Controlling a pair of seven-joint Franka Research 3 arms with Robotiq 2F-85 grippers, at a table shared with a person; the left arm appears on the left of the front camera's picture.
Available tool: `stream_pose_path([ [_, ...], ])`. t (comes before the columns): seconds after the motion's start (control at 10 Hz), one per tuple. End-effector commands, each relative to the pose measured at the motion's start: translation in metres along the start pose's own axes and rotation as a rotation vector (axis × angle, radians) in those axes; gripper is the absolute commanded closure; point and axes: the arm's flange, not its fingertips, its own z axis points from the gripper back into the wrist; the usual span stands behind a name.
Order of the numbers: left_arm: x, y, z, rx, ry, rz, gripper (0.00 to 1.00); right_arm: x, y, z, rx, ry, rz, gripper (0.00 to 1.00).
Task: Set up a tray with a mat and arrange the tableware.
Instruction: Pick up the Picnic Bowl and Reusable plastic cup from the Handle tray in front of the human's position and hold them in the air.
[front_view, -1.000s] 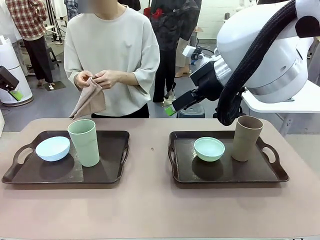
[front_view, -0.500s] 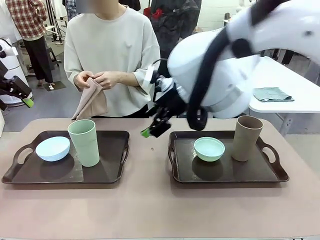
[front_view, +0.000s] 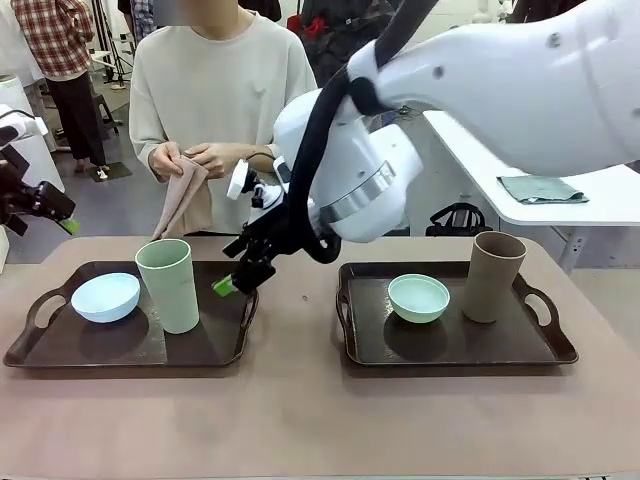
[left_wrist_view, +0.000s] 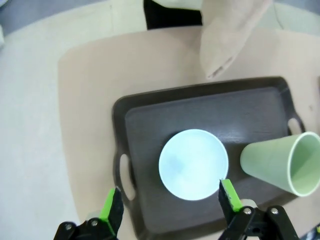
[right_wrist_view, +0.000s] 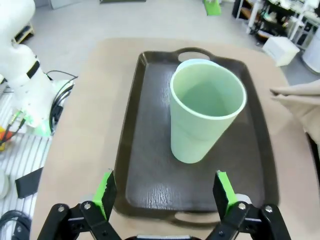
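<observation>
Clearing of the left tray (front_view: 215, 342) seems to be the step in hand. It carries the empty pale blue bowl (front_view: 105, 296) and, at its 3 o'clock, the empty light green cup (front_view: 168, 285). The right end effector (front_view: 228, 283) hovers beside the cup and the left end effector (left_wrist_view: 170, 200) over the bowl, both with jaws apart; next, each must lower and close. The right tray (front_view: 450, 348) holds the mint green bowl (front_view: 419, 297) and the tan-brown cup (front_view: 494, 277). At 12 o'clock a person (front_view: 225, 100) holds the mat (front_view: 182, 200).

L tray (front_view: 215, 325): blue bowl (front_view: 105, 296), green cup (front_view: 168, 285), R tray (front_view: 450, 345): mint bowl (front_view: 419, 297), tan cup (front_view: 493, 277)
</observation>
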Motion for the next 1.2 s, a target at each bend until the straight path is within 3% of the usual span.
stream_pose_path([
  [0.0,-0.008,-0.002,-0.008,-0.083,-0.002,-0.053,0.00,0.002,-0.016,-0.016,0.025,0.038,-0.020,0.00],
  [0.1,0.000,0.000,0.000,0.000,0.000,0.000,0.00,0.003,-0.014,-0.009,-0.015,0.038,-0.048,0.00],
  [0.6,-0.001,-0.001,-0.001,-0.015,-0.002,-0.013,0.00,-0.007,-0.006,-0.013,0.020,0.014,-0.005,0.00],
  [0.8,-0.006,0.000,-0.021,-0.010,0.124,-0.020,0.00,-0.014,-0.018,-0.026,0.016,-0.033,-0.042,0.00],
  [1.1,-0.014,0.013,-0.038,0.021,0.150,-0.005,0.00,-0.028,-0.028,-0.062,0.002,-0.073,-0.045,0.00],
])
